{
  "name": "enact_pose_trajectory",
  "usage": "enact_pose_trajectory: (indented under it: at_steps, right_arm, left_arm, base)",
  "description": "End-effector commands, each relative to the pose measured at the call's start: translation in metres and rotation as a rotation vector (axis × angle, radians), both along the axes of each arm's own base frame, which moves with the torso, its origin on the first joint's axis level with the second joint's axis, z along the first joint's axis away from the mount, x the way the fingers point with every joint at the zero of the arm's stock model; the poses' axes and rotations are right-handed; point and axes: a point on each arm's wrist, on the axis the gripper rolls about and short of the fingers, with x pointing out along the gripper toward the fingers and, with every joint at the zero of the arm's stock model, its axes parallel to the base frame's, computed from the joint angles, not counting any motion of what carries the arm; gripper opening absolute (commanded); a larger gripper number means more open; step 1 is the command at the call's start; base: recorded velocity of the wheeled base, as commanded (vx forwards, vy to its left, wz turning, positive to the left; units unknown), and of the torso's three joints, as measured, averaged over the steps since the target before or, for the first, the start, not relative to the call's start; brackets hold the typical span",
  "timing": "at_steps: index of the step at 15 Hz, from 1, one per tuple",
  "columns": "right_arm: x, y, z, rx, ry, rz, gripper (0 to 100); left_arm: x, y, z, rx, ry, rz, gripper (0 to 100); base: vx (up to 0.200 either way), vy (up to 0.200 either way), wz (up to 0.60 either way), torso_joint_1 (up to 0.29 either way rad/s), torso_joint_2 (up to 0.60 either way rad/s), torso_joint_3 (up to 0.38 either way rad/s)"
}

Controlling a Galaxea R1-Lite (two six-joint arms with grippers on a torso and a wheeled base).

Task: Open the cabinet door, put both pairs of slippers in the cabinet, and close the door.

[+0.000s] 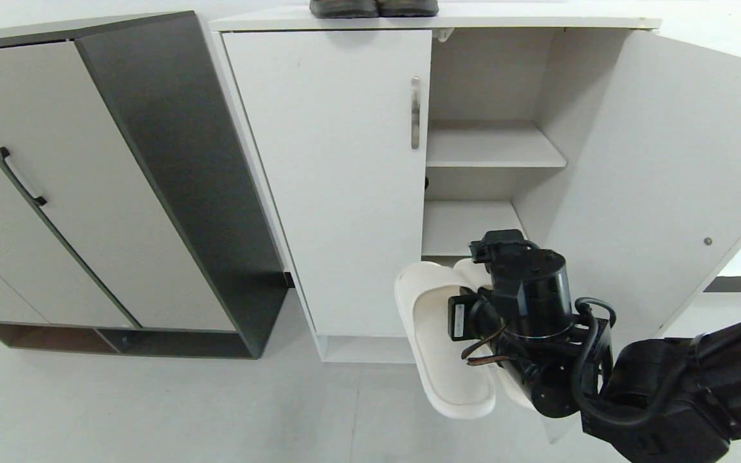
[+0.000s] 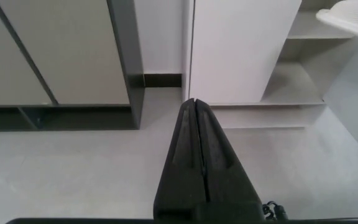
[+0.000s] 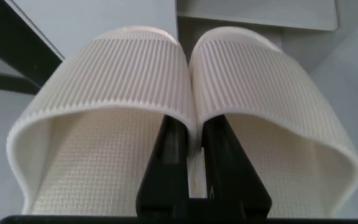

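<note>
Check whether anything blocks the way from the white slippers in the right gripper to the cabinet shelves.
Nothing visible does. The right gripper holds the white slippers before the open half of the cabinet; the right door is swung wide, and the shut left door stands beside the path to the lower shelf, not across it.

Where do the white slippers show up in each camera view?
Head view: white slippers, low, right of centre, held before the open cabinet.
Left wrist view: an edge of the white slippers, beside the cabinet shelves.
Right wrist view: the white slippers side by side, fingers pinching their inner edges.
Shared landmark: the closed white door.
</note>
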Motion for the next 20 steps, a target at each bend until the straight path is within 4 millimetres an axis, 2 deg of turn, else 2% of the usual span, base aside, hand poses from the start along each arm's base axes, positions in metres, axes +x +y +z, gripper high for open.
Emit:
enact_pose_trajectory:
  at_steps: [1,4,7,11,20]
  right_arm:
    - [0.002,0.003,-0.001,0.012,-0.012,0.002,0]
    - [0.010,0.009,-0.006,0.029,-0.075,0.006,0]
    - [0.025,0.014,-0.020,0.014,-0.097,-0.012,0]
    - [0.041,-0.002,-0.018,-0.027,-0.116,-0.129,0]
    - [0.052,-0.020,-0.022,-0.046,-0.103,-0.187,0]
  left_arm:
    - [0.000,0.000,0.000,0.000,0.003,0.000,0]
    - [0.000,0.000,0.000,0.000,0.003,0.000,0]
    - [0.000,0.000,0.000,0.000,0.003,0.000,0]
    - [0.000,0.000,0.000,0.000,0.003,0.000,0]
    - [0.000,0.000,0.000,0.000,0.003,-0.013,0]
  base:
    - [0.000,-0.200,0.00,0.002,0.00,-0.002]
    - [0.000,-0.067,0.00,0.001,0.00,0.001]
    - [0.000,0.000,0.00,0.000,0.00,0.000]
    - [0.000,0.000,0.00,0.000,0.00,0.000]
    - [0.000,0.000,0.00,0.000,0.00,0.000]
